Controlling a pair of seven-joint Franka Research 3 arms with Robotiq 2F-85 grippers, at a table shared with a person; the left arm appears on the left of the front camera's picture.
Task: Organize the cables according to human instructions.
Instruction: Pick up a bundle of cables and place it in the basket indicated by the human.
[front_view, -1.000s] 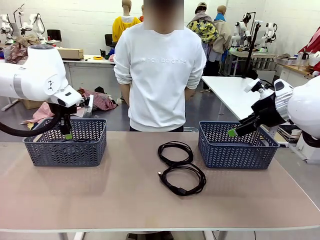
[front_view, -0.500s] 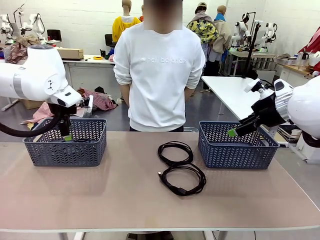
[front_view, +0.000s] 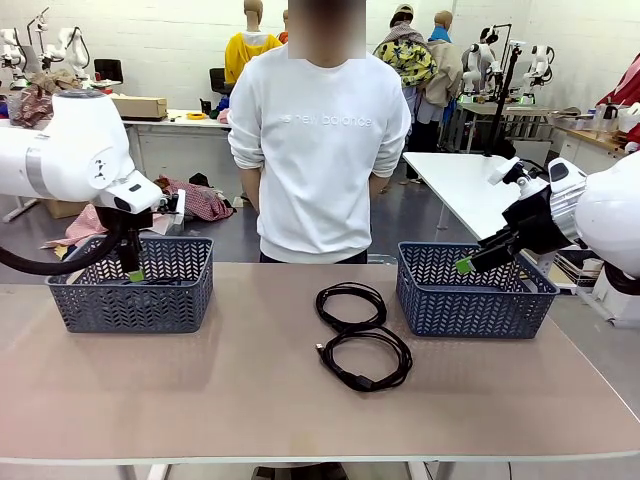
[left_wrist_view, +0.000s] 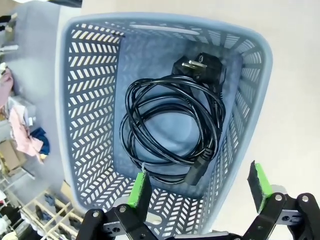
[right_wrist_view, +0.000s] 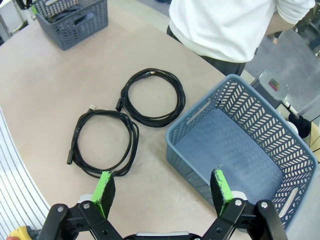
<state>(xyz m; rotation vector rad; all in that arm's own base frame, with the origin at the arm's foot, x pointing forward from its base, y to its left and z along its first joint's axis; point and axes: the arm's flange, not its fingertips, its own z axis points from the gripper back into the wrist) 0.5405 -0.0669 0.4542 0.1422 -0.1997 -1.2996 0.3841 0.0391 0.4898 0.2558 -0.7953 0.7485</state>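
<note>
Left wrist view: left end effector (left_wrist_view: 199, 182) wide open, empty, over left basket (left_wrist_view: 90, 100) holding one coiled cable (left_wrist_view: 127, 125) (sorted, I judge) | right end effector (right_wrist_view: 163, 186) likewise over right basket (right_wrist_view: 235, 150) | two cables (front_view: 352, 329) await on tabletop (front_view: 200, 380).

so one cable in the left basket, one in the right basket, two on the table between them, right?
No. The right basket is empty, per the right wrist view. One cable is in the left basket, two cables on the table between them.
</note>
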